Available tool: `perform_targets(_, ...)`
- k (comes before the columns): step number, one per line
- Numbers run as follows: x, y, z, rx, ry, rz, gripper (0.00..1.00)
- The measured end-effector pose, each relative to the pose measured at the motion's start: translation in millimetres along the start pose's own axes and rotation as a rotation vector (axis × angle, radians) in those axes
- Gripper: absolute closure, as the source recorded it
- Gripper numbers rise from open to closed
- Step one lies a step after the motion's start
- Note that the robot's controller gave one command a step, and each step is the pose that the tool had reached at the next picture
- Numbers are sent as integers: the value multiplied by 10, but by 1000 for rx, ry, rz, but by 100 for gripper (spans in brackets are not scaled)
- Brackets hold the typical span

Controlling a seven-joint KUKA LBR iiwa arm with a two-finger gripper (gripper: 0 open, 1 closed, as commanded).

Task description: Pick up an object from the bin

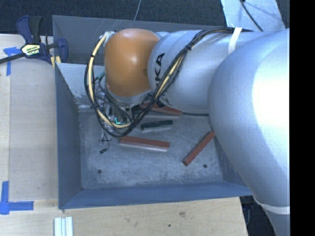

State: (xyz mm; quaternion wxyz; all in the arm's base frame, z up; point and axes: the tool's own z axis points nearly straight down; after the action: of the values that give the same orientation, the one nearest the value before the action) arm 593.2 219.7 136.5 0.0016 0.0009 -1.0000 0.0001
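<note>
claw [114,116]: back-left of bin [67,146], open or closed, can't tell
brown stick [144,142]: just beside it; looks light, stiff, grab mid-length

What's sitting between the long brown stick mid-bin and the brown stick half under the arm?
A dark pen-like rod lies there, apart from both the long brown stick and the half-hidden brown stick, seen in the camera view.
</note>
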Motion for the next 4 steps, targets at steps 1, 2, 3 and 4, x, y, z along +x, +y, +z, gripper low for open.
perform_targets(1,-8,-1,-14,0,-3,1,0)
perform_targets(2,-220,-288,457,1,-1,-237,100)
perform_targets(3,-223,-283,449,0,-2,-237,0)
perform_targets(4,-223,-283,449,0,-2,-237,0)
